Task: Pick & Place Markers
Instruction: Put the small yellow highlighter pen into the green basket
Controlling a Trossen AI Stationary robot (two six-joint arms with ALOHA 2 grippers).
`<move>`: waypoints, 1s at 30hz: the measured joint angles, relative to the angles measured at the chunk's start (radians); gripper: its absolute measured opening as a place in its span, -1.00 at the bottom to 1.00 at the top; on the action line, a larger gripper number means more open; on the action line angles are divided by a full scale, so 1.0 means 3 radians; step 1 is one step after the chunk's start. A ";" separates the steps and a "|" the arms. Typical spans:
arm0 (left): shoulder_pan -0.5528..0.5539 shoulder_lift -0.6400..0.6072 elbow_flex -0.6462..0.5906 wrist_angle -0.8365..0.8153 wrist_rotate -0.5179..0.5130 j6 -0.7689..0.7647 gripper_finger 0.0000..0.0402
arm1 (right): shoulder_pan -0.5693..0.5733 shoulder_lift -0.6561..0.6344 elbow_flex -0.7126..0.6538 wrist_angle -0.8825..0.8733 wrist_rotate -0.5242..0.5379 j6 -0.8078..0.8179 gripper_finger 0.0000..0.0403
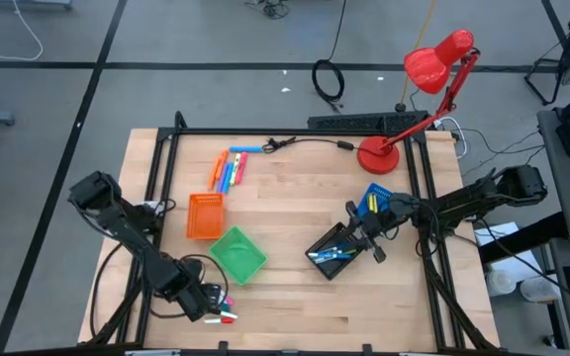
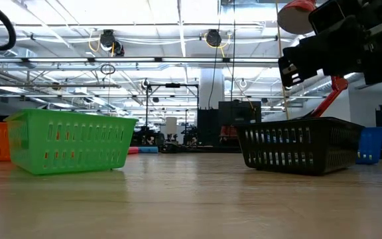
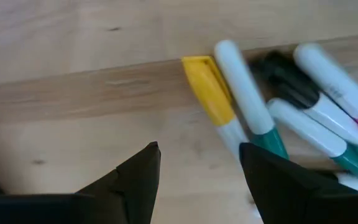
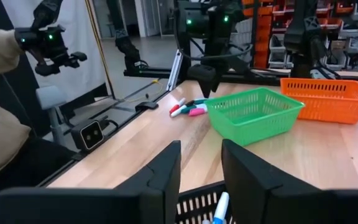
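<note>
We see the left gripper (image 1: 209, 302), fingers parted and empty, at lower left over short white-barrelled markers (image 3: 303, 118) with yellow, teal and pink caps. The right gripper (image 4: 201, 165), slightly parted and empty, hangs above the black mesh basket (image 1: 332, 252) holding blue markers. A green mesh basket (image 1: 237, 254) sits between.

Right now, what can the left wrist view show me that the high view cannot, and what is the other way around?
Only the left wrist view shows the short markers up close: white barrels, a yellow cap, teal and pink ends, with the open left gripper just short of them.

Only the high view shows the whole layout: the orange tray, green tray, black tray, blue tray, the right gripper over the black tray, and more markers near the far edge.

Both show the wooden table.
</note>
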 joint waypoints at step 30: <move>-0.0004 0.0166 -0.0008 -0.0097 -0.0355 0.0534 0.13 | 0.0000 0.0001 0.0004 0.0120 0.0014 0.0024 -0.49</move>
